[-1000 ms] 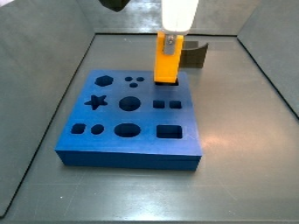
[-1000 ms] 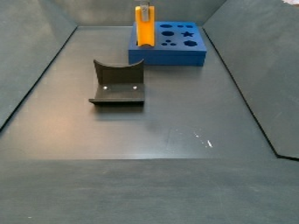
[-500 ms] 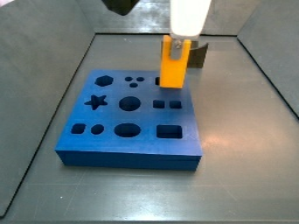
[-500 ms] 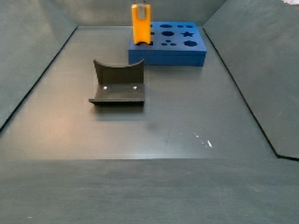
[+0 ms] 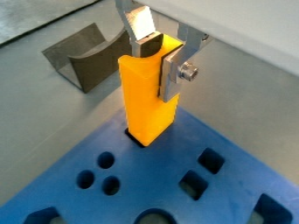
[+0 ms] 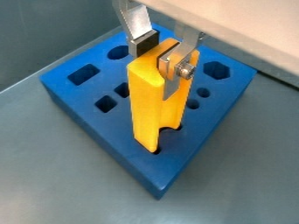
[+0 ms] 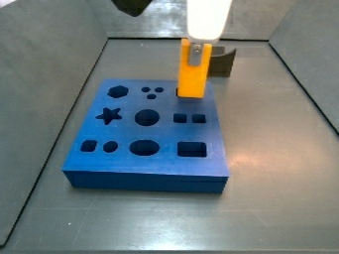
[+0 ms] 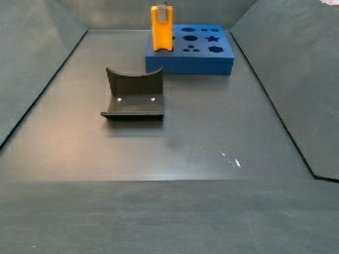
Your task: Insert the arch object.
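The arch object is a tall orange-yellow block. It stands upright over the far right part of the blue board. My gripper is shut on its top end from above. In both wrist views the silver fingers clamp the block. Its lower end meets a hole at the board's edge, and most of it stands above the board. In a side view the block rises at the left end of the board.
A dark olive-grey block with a curved notch lies on the grey floor apart from the board; it also shows behind the board and in a wrist view. The board has several other holes, among them a star. Grey walls enclose the floor.
The gripper and the orange block shifted slightly sideways and back over the same spot on the board. Nothing else has moved.
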Controlling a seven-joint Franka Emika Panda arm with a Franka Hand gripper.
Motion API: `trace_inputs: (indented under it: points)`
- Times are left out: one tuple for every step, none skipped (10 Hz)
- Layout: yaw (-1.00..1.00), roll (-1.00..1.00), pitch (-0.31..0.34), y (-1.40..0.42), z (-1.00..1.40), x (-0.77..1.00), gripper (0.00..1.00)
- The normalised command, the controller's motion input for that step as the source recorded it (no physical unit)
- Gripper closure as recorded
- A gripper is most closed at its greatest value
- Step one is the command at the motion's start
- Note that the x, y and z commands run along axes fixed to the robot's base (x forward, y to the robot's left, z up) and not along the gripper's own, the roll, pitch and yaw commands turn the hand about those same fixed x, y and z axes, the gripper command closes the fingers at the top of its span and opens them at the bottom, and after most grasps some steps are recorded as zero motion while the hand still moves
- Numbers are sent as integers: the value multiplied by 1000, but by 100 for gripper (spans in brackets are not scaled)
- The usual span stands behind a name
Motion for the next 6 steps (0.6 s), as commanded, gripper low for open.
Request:
trace_inputs:
  points:
    - [26, 0, 0, 54, -14, -214, 100]
    - [46, 0, 0, 0, -63, -86, 100]
    - [100, 56, 0, 0, -166, 0, 100]
    - [206, 109, 0, 0, -231, 89, 100]
    - [277, 153, -20, 0, -269, 43, 100]
    - [309, 141, -61, 0, -300, 0, 100]
